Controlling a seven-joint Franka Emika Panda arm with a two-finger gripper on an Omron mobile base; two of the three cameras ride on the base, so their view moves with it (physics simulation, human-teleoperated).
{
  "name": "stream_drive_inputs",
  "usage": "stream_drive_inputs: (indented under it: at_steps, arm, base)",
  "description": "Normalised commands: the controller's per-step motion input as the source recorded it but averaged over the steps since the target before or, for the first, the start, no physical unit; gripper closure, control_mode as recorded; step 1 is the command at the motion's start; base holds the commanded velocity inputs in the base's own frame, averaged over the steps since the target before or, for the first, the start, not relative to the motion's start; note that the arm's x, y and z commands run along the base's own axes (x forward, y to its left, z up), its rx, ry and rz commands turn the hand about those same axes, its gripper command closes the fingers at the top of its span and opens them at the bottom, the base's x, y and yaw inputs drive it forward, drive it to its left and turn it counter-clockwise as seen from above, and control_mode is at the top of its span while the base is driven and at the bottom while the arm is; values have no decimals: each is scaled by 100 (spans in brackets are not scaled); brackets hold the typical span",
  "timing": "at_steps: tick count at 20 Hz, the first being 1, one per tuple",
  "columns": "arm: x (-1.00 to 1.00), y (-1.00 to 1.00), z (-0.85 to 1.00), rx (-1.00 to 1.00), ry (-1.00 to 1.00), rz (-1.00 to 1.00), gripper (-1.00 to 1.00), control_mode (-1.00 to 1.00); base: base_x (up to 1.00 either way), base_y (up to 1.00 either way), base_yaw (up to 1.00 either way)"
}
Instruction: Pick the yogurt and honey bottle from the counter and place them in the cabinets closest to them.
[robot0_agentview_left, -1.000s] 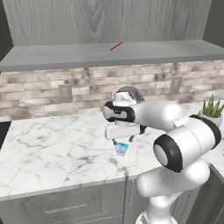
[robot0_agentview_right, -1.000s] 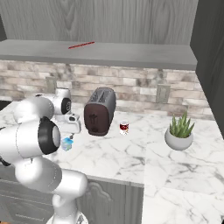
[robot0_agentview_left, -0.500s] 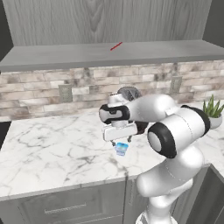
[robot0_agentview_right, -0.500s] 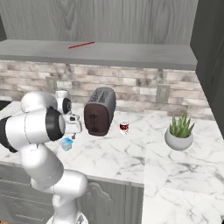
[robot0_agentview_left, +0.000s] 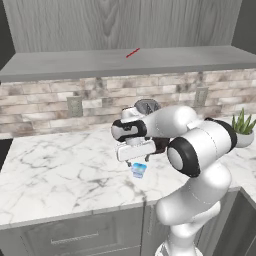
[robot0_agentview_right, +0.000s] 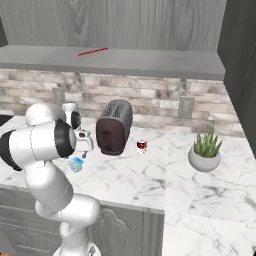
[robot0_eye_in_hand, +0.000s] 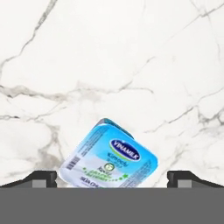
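Where the white marble counter (robot0_agentview_left: 60, 175) runs under the brick wall, it takes up most of both base views, and above it hang the grey wood-grain cabinets (robot0_agentview_left: 125, 25) with a flat grey shelf base that carries a thin red streak (robot0_agentview_left: 132, 52). The robot's white arm bends forward over the counter from the front edge. In the right base view a dark brown toaster (robot0_agentview_right: 114, 127) stands against the wall, just right of the arm. Further right, well apart from it, a potted plant (robot0_agentview_right: 205, 152) sits in a pale round bowl. Between the toaster and the plant stands a small red-and-white can (robot0_agentview_right: 142, 145), close to the toaster's front corner.

The gripper (robot0_agentview_left: 136, 159) points straight down at the counter, and its two dark fingertips (robot0_eye_in_hand: 41, 178) are spread wide, one at each side of the hand view. Between them lies the yogurt (robot0_eye_in_hand: 108, 158), a small pale blue and white cup with a blue label on its lid, turned at an angle to the fingers. The tips stand apart from the cup's sides, with marble showing in the gaps, so the claw is open and grips nothing. From the base views the yogurt (robot0_agentview_left: 139, 170) rests on the counter directly under the hand, near the front edge and left of the toaster.
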Motion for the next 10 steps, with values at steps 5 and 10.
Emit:
stream_drive_inputs:
  at_steps: [5, 10]
  arm:
    - [0, 0, -15, 0, 0, 0, -100, -100]
    - [0, 0, -24, 0, 0, 0, -100, -100]
  base:
    - [0, 0, 0]
    - [0, 0, 0]
